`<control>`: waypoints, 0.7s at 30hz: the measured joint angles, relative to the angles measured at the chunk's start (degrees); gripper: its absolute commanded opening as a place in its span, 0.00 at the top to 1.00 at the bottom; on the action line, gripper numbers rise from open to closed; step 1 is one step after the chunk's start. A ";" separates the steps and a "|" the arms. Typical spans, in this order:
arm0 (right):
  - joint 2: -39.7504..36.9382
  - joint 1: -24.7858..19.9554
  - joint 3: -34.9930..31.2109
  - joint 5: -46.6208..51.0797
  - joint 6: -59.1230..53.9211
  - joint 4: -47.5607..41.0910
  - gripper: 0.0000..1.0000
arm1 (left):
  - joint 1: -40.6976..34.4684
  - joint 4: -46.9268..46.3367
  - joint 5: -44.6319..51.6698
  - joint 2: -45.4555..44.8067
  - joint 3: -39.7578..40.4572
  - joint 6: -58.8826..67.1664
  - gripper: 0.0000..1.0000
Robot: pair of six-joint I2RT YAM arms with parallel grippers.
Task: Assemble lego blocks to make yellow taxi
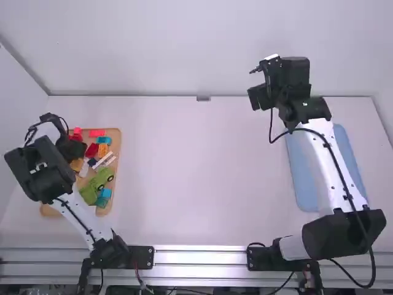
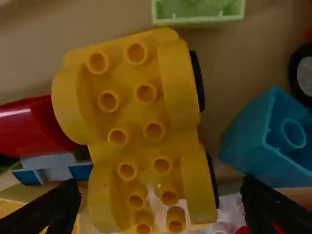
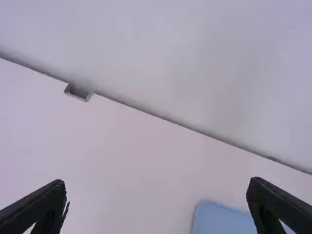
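White tabletop (image 1: 202,184): left gripper (image 2: 160,185) and right gripper (image 3: 157,182) fingers parted, empty. Align left squarely across yellow chassis (image 2: 134,114), avoiding blue block (image 2: 253,131) beside it.

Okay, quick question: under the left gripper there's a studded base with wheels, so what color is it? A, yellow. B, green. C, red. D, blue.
A: the left gripper stands open over a yellow base, with black wheels peeking out along one side.
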 measured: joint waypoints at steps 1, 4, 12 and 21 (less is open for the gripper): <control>0.00 0.00 0.00 -0.07 0.00 0.07 0.02 | 0.00 0.20 0.00 0.00 0.00 -0.20 0.19; 0.00 0.00 0.00 -0.09 0.00 0.44 0.02 | 0.00 1.36 -0.02 0.00 -0.26 -0.70 0.20; 0.00 0.00 0.00 0.00 0.04 0.52 0.02 | 0.00 2.69 -0.02 0.00 -1.79 -2.84 0.24; 0.00 0.00 0.00 -0.13 0.00 0.72 0.02 | 0.00 5.57 -0.04 0.00 -3.08 -6.95 0.36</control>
